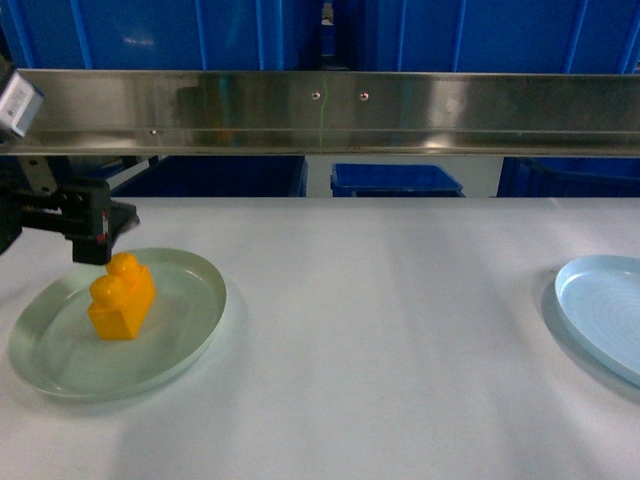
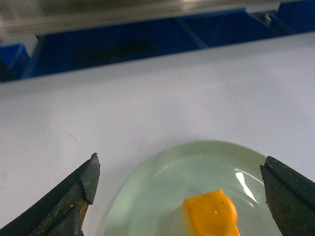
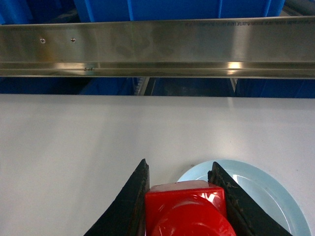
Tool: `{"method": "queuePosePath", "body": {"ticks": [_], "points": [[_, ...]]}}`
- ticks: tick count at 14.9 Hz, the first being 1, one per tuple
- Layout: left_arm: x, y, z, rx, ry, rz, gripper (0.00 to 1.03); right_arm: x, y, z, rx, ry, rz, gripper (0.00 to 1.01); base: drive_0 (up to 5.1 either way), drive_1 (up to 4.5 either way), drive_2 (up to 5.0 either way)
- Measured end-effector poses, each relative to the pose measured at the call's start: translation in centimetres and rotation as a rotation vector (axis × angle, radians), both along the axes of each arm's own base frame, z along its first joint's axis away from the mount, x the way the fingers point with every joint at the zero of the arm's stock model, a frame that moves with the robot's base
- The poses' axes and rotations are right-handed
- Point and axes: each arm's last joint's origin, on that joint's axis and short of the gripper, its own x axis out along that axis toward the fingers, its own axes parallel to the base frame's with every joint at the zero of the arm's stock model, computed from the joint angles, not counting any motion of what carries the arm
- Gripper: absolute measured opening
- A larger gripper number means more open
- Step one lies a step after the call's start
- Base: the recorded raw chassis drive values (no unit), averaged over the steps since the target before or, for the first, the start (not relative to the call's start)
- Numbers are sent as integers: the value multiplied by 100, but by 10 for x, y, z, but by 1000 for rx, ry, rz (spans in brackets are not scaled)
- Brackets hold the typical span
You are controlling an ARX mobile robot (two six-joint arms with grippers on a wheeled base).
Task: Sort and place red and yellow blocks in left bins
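A: Two plates lie on the white table (image 1: 380, 330). The pale green plate (image 1: 185, 330) is near the left edge and carries the yellow block (image 1: 121, 297), which stands upright, about at the plate's centre.

B: And the left gripper (image 2: 179, 189)?

A: Its jaws are wide apart, one on each side of the plate in the left wrist view, and touch nothing. The block sits low between them, nearer to the right one.

B: The red block (image 3: 186, 209)?

A: The right gripper (image 3: 179, 184) is clamped on it, above the near left rim of the light blue plate (image 3: 268, 191).

B: Room to move?

A: Between the plates the table is bare. At the far edge a steel rail (image 1: 330, 110) runs across, with the blue bins (image 1: 160, 30) behind it.
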Motion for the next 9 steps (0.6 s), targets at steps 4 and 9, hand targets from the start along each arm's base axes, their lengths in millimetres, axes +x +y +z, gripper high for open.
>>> {"method": "queuePosePath", "body": {"ticks": [4, 9], "points": [[17, -3, 8, -23, 78, -6, 98, 0, 0, 0, 0, 0, 0, 29, 0, 0, 0], [23, -21, 2, -113, 206, -17, 98, 0, 0, 0, 0, 0, 0, 29, 0, 0, 0]]}}
